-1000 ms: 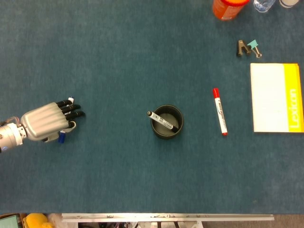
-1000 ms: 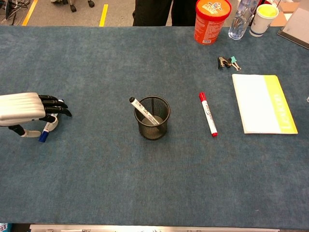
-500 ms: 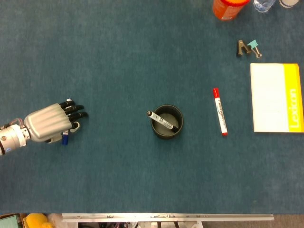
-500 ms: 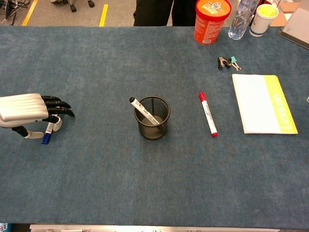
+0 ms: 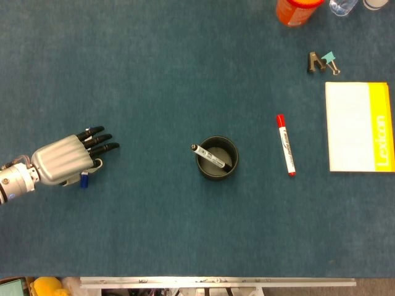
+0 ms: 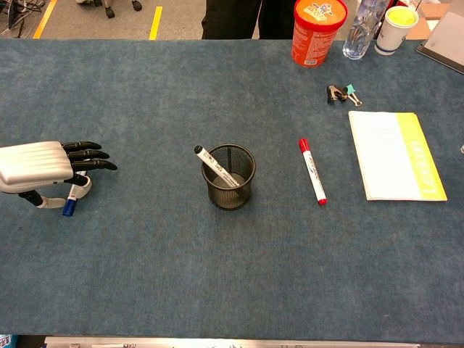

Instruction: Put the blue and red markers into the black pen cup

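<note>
Two markers were still outside the black pen cup [image 6: 228,176], a mesh cup that held one black-capped marker [image 6: 214,166] leaning left. My left hand [image 6: 43,168] hovered far left, fingers stretched out, thumb under against the blue marker [image 6: 69,203]; I couldn't tell if it was pinched. The red marker [image 6: 312,171], white with red cap, lay flat right of the cup. Farther back stood an orange canister [image 6: 313,30].

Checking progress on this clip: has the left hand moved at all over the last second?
Yes. The left hand, holding the blue marker, has edged slightly toward the black pen cup, fingers now reaching further that way.
</note>
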